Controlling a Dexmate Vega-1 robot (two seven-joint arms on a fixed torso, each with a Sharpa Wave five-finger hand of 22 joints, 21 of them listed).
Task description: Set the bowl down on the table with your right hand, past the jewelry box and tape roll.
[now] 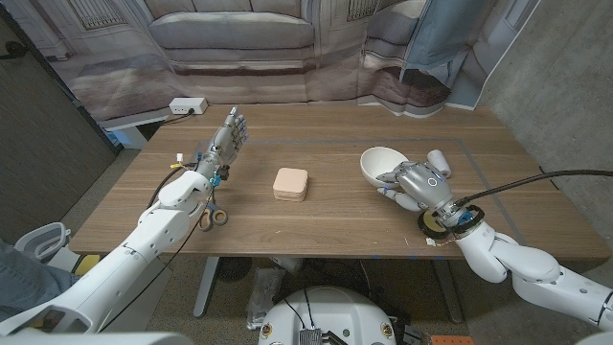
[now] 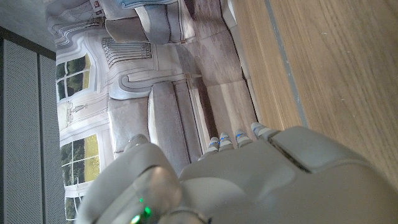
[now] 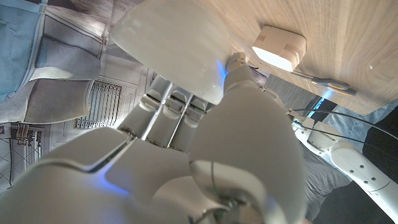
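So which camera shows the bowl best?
The head view: the whole bowl shows tilted in the right hand, over the table. The right wrist view shows its white underside close up.

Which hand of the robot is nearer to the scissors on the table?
The left. The left hand stands open just beyond the scissors, which lie beside that arm's wrist. The right hand holds the bowl to the right of the jewelry box.
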